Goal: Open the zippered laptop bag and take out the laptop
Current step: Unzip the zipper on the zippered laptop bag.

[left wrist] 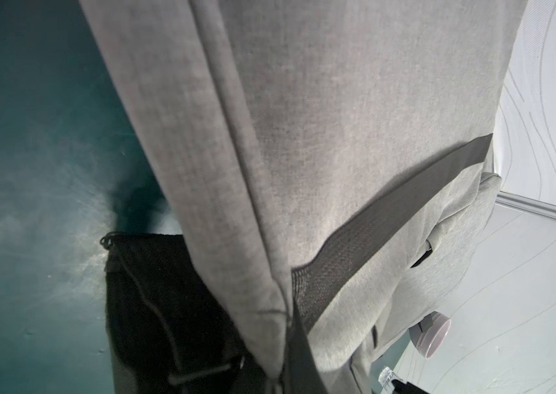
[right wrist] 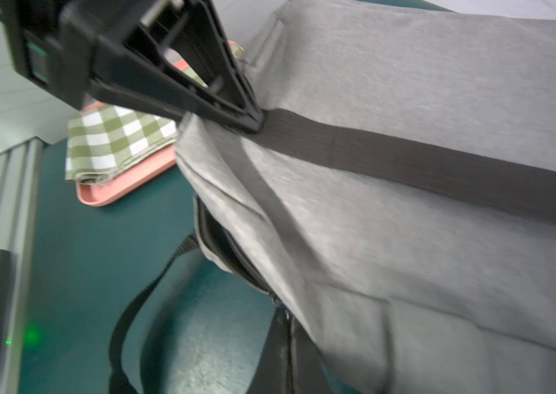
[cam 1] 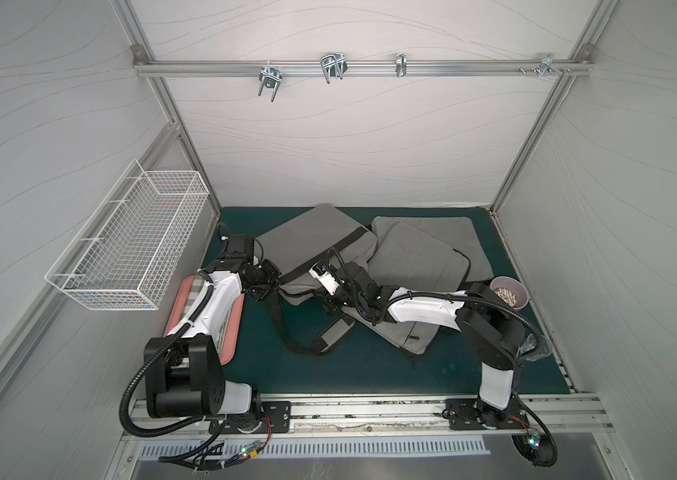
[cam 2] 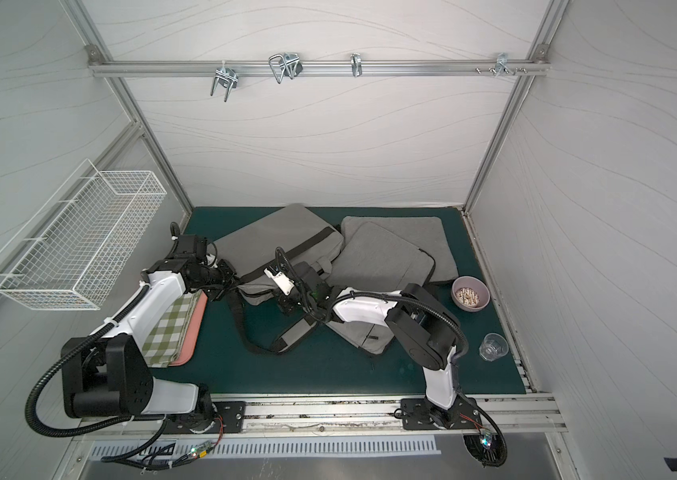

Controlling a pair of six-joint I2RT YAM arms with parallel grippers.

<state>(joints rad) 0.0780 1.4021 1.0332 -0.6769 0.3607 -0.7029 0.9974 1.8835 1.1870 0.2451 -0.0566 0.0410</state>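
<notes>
Soft grey laptop bag (right wrist: 406, 238) (likely floppy yet laptop-heavy) is pinched at its eight-o'clock corner by left pincer (right wrist: 253, 118) — right pincer (cam 1: 329, 303), closed, sits at six-o'clock zipper edge (right wrist: 225, 249).

Both top views look steeply down from above the arm bases onto the whole green mat (cam 1: 370, 374), sharing nearly everything. The left wrist camera sits close against the laptop bag (left wrist: 338, 136). The right wrist camera looks along that bag toward the left gripper (right wrist: 252, 117) and pink tray (right wrist: 116, 198).
</notes>
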